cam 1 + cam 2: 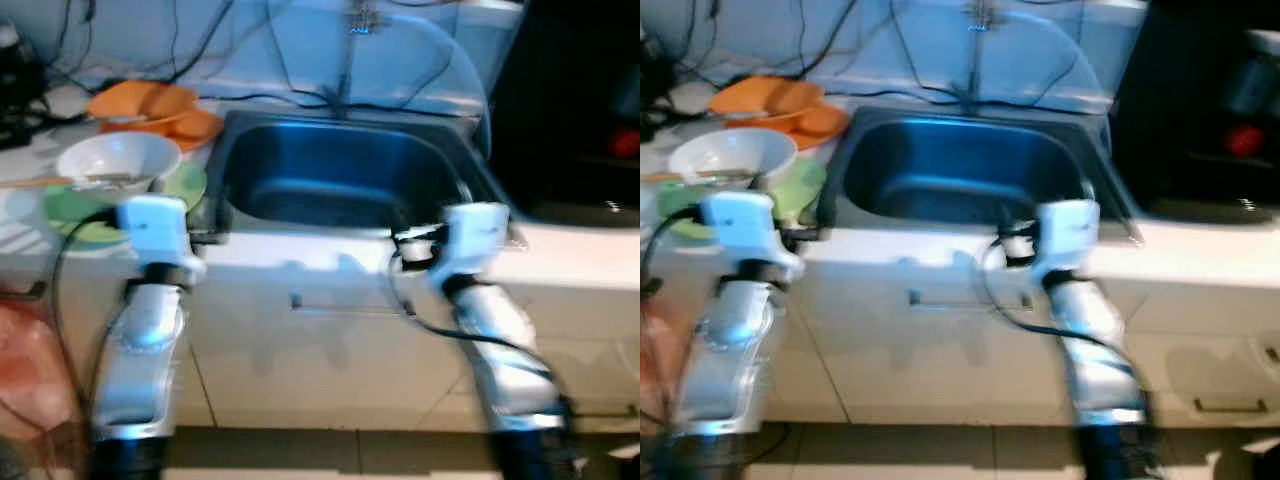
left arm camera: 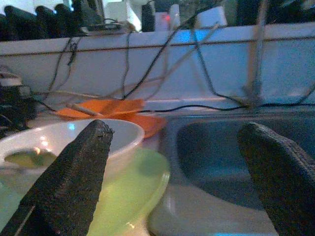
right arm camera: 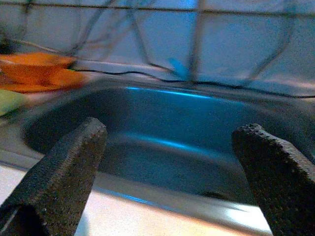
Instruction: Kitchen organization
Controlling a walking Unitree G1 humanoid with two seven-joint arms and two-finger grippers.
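Where counter meets sink (image 1: 330,175), 1 white bowl (image 1: 118,160), 2 orange dishes (image 1: 150,108)

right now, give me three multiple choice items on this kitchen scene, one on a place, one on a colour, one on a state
1. Where does the white ceramic bowl sit?
A. on the light green plate left of the steel sink
B. inside the sink
C. on the floor

2. What colour are the dishes stacked behind the bowl?
A. blue
B. orange
C. black

3. How do the fingers of the left gripper and right gripper stand?
A. both shut
B. left shut, right open
C. both open, holding nothing

Answers: 1 A, the left wrist view shows the bowl resting on the green plate beside the basin. 2 B, they are orange against the pale counter. 3 C, each wrist view shows a wide gap between the fingers.
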